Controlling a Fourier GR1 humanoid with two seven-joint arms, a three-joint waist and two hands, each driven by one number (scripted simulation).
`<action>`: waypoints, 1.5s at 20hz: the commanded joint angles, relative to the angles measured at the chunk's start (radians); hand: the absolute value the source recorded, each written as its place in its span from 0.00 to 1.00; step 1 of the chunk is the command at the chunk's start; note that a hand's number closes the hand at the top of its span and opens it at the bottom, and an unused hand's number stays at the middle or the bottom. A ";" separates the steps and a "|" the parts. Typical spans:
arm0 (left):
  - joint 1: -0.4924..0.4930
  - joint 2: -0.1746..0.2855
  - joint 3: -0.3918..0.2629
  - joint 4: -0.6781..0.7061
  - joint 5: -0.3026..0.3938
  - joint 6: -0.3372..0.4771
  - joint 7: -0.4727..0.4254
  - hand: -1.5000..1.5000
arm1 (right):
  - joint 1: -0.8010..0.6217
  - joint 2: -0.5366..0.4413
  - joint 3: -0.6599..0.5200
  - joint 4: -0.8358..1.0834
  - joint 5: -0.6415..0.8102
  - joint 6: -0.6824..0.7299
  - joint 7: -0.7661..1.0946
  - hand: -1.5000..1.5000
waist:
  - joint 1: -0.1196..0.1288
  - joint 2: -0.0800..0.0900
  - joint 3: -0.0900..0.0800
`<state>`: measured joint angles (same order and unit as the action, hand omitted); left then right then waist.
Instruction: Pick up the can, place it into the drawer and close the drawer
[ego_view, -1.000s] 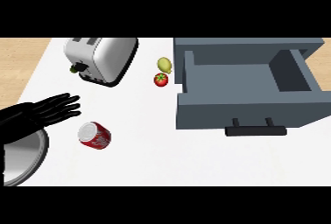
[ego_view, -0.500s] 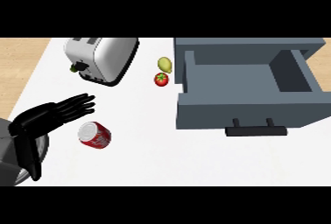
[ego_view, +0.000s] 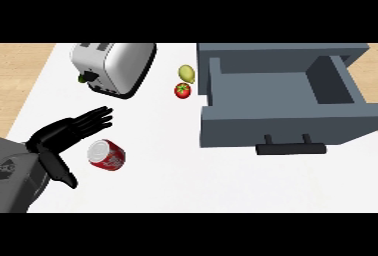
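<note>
A red can (ego_view: 107, 155) with a silver top stands upright on the white counter (ego_view: 170, 175), left of the middle. My left hand (ego_view: 57, 137) is open just left of it, fingers stretched up and to the right past the can's top and thumb reaching down along its left side; I cannot tell whether it touches the can. The grey drawer (ego_view: 280, 122) stands pulled open at the right, its inside bare, its black handle (ego_view: 290, 148) facing the near edge. My right hand is out of view.
A silver toaster (ego_view: 114, 65) stands at the back left. A red tomato (ego_view: 182, 90) and a yellow-green fruit (ego_view: 187, 73) lie just left of the drawer's back corner. The wooden floor shows beyond the counter's left edge.
My left hand has slid right and farther onto the counter, closing in beside the can. The can and the drawer have not moved.
</note>
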<state>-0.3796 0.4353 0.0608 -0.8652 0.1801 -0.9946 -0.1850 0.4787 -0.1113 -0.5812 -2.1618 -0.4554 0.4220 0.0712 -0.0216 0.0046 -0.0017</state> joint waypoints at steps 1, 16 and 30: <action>-0.039 0.018 0.006 0.143 -0.135 -0.049 -0.230 0.00 | -0.044 -0.004 0.005 0.010 0.006 -0.001 0.013 0.00 | -0.003 0.004 -0.001; -0.078 -0.001 -0.117 0.387 -0.280 0.029 -0.455 0.00 | -0.038 -0.025 -0.044 -0.008 -0.058 0.034 0.052 0.00 | -0.021 0.008 -0.003; -0.115 -0.081 -0.156 0.487 -0.254 0.025 -0.445 1.00 | 0.018 -0.005 -0.074 -0.066 -0.102 0.054 0.098 0.00 | -0.012 0.001 -0.001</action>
<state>-0.5006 0.3722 -0.0852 -0.4024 -0.0804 -0.7987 -0.5290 0.4603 -0.1220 -0.6474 -2.1922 -0.5335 0.4592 0.1479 -0.0376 0.0085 -0.0026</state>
